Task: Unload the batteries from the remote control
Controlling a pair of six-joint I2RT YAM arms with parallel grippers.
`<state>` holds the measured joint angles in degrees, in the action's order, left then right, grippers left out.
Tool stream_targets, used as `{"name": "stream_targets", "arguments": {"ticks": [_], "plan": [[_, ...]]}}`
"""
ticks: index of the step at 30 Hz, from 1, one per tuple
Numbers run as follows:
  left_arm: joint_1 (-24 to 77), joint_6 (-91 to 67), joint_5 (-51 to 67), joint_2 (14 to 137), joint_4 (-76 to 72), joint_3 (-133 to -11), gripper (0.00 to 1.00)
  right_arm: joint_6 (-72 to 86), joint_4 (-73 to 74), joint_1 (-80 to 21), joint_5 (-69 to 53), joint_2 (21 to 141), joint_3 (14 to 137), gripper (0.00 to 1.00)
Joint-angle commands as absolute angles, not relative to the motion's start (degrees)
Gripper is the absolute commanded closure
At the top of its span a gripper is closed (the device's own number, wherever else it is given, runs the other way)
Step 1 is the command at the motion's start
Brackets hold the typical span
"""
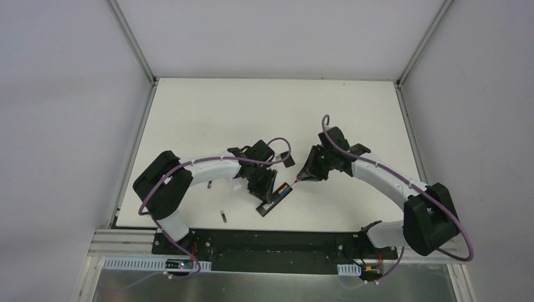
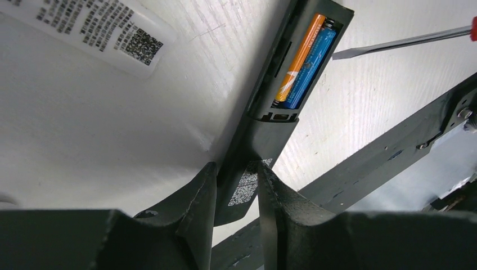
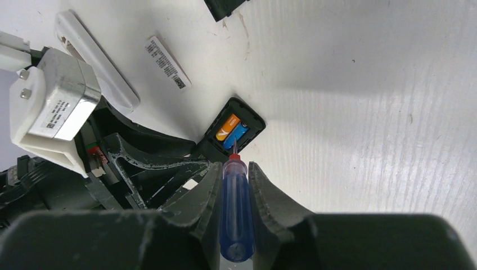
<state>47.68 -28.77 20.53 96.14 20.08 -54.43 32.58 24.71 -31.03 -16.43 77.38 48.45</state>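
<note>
The black remote control lies on the white table with its battery bay uncovered. In the bay sit two batteries side by side, one orange and one blue. My left gripper is shut on the remote's near end, a finger against each long side. My right gripper is shut on a blue-handled screwdriver. Its shaft reaches in from the right, and the tip stops just beside the blue battery. From above, the left gripper is over the remote and the right one is off to its right.
A white remote and a printed label strip lie on the table beyond the left gripper. A small dark piece rests near the front edge. A black rail runs along that edge. Another black object lies farther out.
</note>
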Motion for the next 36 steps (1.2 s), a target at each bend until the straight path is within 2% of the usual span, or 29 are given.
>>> {"name": "stream_targets", "arguments": {"ticks": [1,8,20,28,36], "plan": [[48.55,-33.93,15.39,95.86,19.83,-52.83,0.74,36.55,24.40,-31.88,-12.55,74.25,48.51,1.00],[49.88,-39.40,13.42,96.17,18.93,-51.78,0.73,40.55,22.66,-33.49,-7.77,71.74,46.24,1.00],[49.94,-40.06,12.38,95.38,18.72,-52.22,0.63,44.16,20.62,-37.59,-4.24,72.24,46.09,1.00],[49.94,-39.52,12.56,95.63,18.73,-52.95,0.63,45.59,23.09,-39.55,-0.92,74.11,47.42,1.00],[50.00,-39.40,12.86,95.54,18.74,-52.87,0.69,46.91,23.39,-40.66,-0.35,74.74,47.22,1.00]]}}
